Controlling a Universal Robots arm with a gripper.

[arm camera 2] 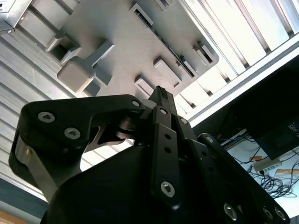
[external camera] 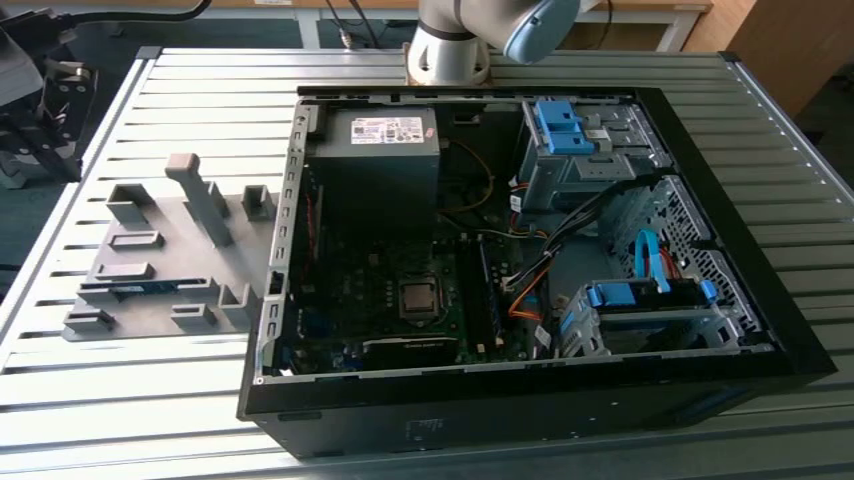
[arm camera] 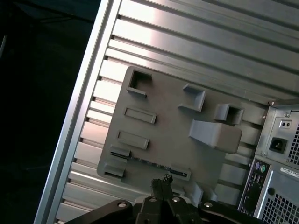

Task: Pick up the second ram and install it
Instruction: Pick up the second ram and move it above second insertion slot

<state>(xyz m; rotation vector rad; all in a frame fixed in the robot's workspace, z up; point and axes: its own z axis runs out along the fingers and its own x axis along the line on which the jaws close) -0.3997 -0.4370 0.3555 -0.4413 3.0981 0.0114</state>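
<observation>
Second ram [external camera: 130,289] sits in fixture [external camera: 171,268] on slatted metal table [external camera: 134,400].

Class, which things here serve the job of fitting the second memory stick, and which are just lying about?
For the job: memory stick, resting in the grey holder; gripper; open computer.
Lying about: floor cables.

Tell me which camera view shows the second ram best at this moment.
The exterior view: the second ram sits in a slot of the grey fixture, and its blue-green face is visible. The first wrist view shows it as a thin dark edge. In the second wrist view it is hard to make out on the fixture.
</observation>
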